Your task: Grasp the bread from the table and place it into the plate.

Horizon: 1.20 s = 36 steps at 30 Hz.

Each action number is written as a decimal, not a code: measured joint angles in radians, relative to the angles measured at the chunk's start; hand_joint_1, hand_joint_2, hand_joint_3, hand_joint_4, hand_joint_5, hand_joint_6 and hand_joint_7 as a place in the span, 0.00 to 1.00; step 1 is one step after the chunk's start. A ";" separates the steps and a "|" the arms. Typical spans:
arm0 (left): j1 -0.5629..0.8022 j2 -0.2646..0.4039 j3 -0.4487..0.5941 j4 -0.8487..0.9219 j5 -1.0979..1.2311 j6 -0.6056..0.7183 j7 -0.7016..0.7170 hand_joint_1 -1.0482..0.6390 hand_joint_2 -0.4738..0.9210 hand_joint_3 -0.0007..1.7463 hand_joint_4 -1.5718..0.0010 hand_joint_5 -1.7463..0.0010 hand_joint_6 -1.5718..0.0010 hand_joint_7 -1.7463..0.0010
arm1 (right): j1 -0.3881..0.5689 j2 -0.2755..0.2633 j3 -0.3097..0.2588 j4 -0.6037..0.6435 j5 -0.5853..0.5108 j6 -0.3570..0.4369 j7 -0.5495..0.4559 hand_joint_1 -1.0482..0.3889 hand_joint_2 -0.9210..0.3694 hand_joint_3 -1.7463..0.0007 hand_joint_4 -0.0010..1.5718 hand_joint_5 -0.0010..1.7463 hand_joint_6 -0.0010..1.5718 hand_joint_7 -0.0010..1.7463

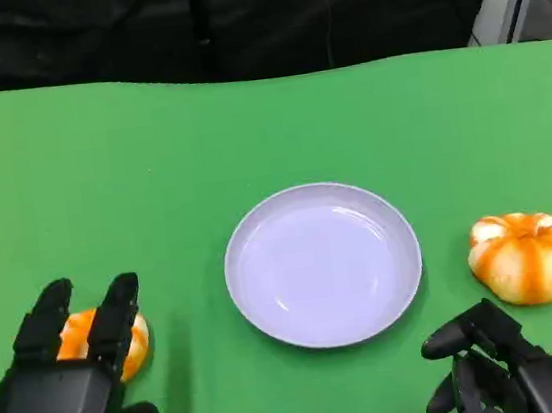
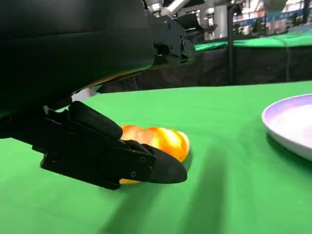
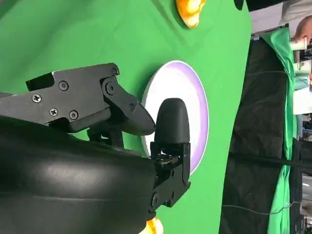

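**Bread not in the plate yet**

The left hand sits over one bread on the green table, fingers apart around it, not lifting. The plate has nothing in it. The right hand holds nothing, fingers loosely apart, near the other bread.

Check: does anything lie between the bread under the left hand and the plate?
Nothing visible does. Bare green table separates the bread, under the left hand, from the empty plate.

An empty lavender plate sits upright; one orange-glazed bread lies right of it, another bread left.
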 measured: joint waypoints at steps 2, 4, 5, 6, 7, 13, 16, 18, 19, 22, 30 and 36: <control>-0.031 0.004 -0.021 0.039 0.003 0.043 -0.017 0.26 1.00 0.11 1.00 1.00 1.00 1.00 | 0.000 0.000 0.000 0.001 0.000 -0.001 0.000 0.52 0.00 0.46 0.26 1.00 0.13 1.00; -0.064 0.005 -0.045 0.082 0.004 0.094 -0.041 0.28 1.00 0.10 1.00 1.00 1.00 1.00 | 0.002 0.000 0.000 0.002 0.000 -0.001 0.000 0.52 0.00 0.46 0.25 1.00 0.13 1.00; -0.082 0.005 -0.055 0.105 0.004 0.119 -0.054 0.28 1.00 0.10 1.00 1.00 1.00 1.00 | 0.002 0.001 0.000 0.002 0.000 -0.001 -0.001 0.52 0.00 0.46 0.25 1.00 0.13 1.00; -0.097 0.007 -0.064 0.123 0.004 0.139 -0.063 0.29 1.00 0.10 1.00 1.00 1.00 1.00 | 0.002 0.001 0.000 0.002 0.000 0.000 -0.001 0.52 0.00 0.46 0.25 1.00 0.13 1.00; -0.113 0.009 -0.074 0.143 0.002 0.155 -0.069 0.30 1.00 0.10 1.00 1.00 1.00 1.00 | 0.003 0.001 0.000 0.002 0.001 0.000 -0.001 0.52 0.00 0.46 0.25 1.00 0.13 1.00; -0.220 0.032 -0.116 0.327 -0.060 0.189 -0.055 0.32 1.00 0.12 1.00 1.00 1.00 1.00 | 0.000 0.002 0.000 0.006 0.002 0.000 0.000 0.51 0.00 0.46 0.25 1.00 0.13 1.00; -0.266 0.039 -0.136 0.390 -0.100 0.189 -0.048 0.33 1.00 0.17 0.99 0.99 0.99 1.00 | -0.001 0.002 0.000 0.006 0.002 0.000 -0.001 0.52 0.00 0.46 0.25 1.00 0.13 1.00; -0.321 0.051 -0.149 0.468 -0.136 0.175 -0.050 0.34 1.00 0.19 0.97 0.98 0.97 0.99 | -0.005 0.002 0.000 0.007 0.003 0.000 0.000 0.52 0.00 0.45 0.26 1.00 0.13 1.00; -0.340 0.060 -0.155 0.499 -0.151 0.167 -0.050 0.35 0.98 0.21 0.98 0.87 0.96 0.96 | -0.005 0.002 0.000 0.007 0.005 0.000 0.000 0.52 0.00 0.45 0.26 1.00 0.13 1.00; -0.385 0.075 -0.166 0.597 -0.214 0.097 -0.020 0.37 0.98 0.27 0.87 0.14 0.87 0.46 | -0.005 0.002 0.000 0.013 0.012 -0.005 0.002 0.53 0.00 0.45 0.27 1.00 0.14 1.00; -0.438 0.126 -0.190 0.780 -0.308 -0.166 0.280 0.41 0.97 0.62 0.41 0.00 0.57 0.00 | -0.003 0.002 0.001 0.016 0.012 -0.018 0.001 0.52 0.00 0.45 0.27 1.00 0.14 1.00; -0.429 0.141 -0.220 0.768 -0.313 -0.232 0.358 0.43 0.99 0.64 0.47 0.00 0.66 0.00 | -0.004 0.001 0.003 0.011 0.011 -0.016 0.001 0.52 0.00 0.46 0.26 1.00 0.13 1.00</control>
